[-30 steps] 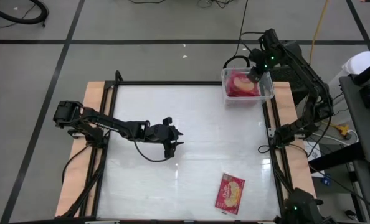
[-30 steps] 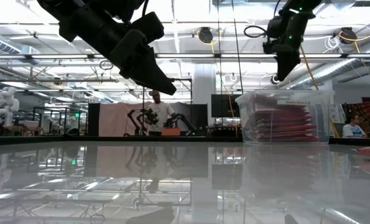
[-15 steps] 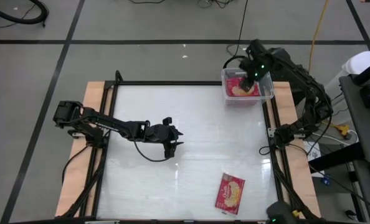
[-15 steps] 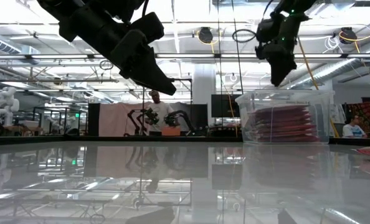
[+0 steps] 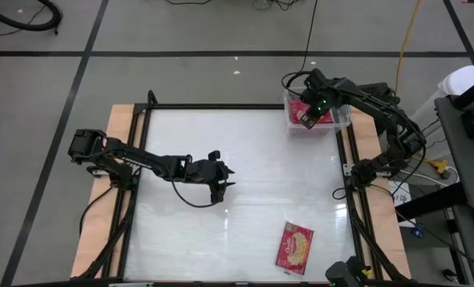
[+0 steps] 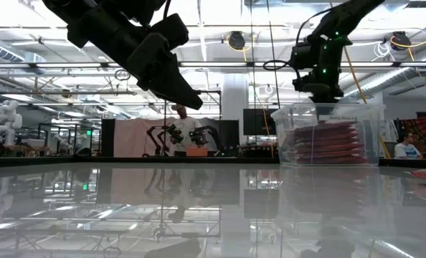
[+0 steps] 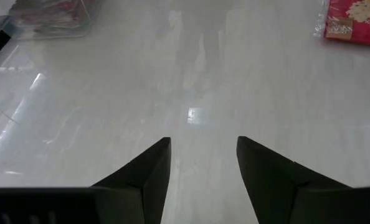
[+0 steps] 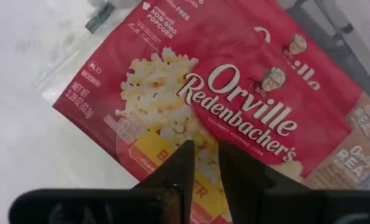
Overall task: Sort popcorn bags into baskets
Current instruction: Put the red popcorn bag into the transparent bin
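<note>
A clear basket (image 5: pixel 345 121) stands at the table's far right corner with a stack of red popcorn bags (image 6: pixel 324 140) lying flat in it. My right gripper (image 5: pixel 307 121) points steeply down into the basket's mouth (image 6: pixel 320 100). Its fingers (image 8: pixel 207 152) hang just over the top bag (image 8: pixel 235 106) with only a narrow gap between them and nothing in it. One more popcorn bag (image 5: pixel 294 247) lies flat on the table near the front right. My left gripper (image 5: pixel 225 182) hovers open over the table's middle (image 7: pixel 203 149), holding nothing.
The table top (image 5: pixel 245 159) is white and glossy inside a black frame with wooden side rails (image 5: pixel 93 239). The loose bag (image 7: pixel 356 22) lies ahead of my left gripper, and the basket (image 7: pixel 54 15) stands farther off. Beyond the table a person stands in the room (image 6: pixel 178 129).
My right gripper has come down from above the basket's far side toward the table's left and near edges, and now hangs lower over the basket's left part. The left arm and the loose bag have kept still, but the top of the stack has settled lower and flatter.
</note>
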Tool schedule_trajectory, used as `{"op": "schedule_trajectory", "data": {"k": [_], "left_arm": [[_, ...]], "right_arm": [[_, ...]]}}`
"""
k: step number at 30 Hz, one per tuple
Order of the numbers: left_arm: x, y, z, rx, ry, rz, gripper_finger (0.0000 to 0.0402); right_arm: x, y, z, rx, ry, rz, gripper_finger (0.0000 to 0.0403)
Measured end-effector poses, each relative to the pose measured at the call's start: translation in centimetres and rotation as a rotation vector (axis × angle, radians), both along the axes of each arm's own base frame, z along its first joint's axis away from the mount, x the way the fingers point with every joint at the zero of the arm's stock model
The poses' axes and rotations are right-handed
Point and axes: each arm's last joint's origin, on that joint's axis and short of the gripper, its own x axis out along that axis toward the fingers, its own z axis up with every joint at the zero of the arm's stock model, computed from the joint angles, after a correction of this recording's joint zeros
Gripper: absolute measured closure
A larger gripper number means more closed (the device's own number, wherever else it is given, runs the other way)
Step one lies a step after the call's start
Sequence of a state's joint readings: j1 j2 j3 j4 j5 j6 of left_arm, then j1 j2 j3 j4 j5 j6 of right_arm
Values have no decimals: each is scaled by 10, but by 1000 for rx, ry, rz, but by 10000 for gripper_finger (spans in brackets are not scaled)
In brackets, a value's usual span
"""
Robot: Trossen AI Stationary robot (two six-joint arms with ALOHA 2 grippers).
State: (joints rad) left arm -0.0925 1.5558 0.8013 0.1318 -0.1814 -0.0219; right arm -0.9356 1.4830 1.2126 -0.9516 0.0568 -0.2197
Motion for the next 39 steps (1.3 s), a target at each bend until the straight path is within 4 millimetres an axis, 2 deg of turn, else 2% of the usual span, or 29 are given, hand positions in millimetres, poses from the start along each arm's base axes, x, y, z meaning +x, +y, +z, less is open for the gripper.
{"op": "schedule_trajectory", "data": {"k": [4,11,14,18,23,29,34,39], "left_arm": [[0,0,0,0,0,0,215],[0,0,0,-3,0,2,215],[0,-2,0,-8,0,-1,215],[-1,-6,0,-8,0,-14,215],[-1,-10,0,-9,0,-27,215],[-2,-19,0,-51,-4,-23,215],[-5,-33,0,-64,-4,-61,215],[-7,-47,0,-75,-4,-93,215]], "right_arm": [[2,-3,-6,-41,-28,-5,339],[4,-9,-4,-138,-27,-42,339],[3,-4,4,-156,-53,-52,339],[5,12,25,-193,-175,-58,339],[12,52,52,-226,-293,-19,339],[33,124,67,-135,-381,158,339],[50,189,65,-19,-417,315,339],[57,244,45,67,-448,489,339]]}}
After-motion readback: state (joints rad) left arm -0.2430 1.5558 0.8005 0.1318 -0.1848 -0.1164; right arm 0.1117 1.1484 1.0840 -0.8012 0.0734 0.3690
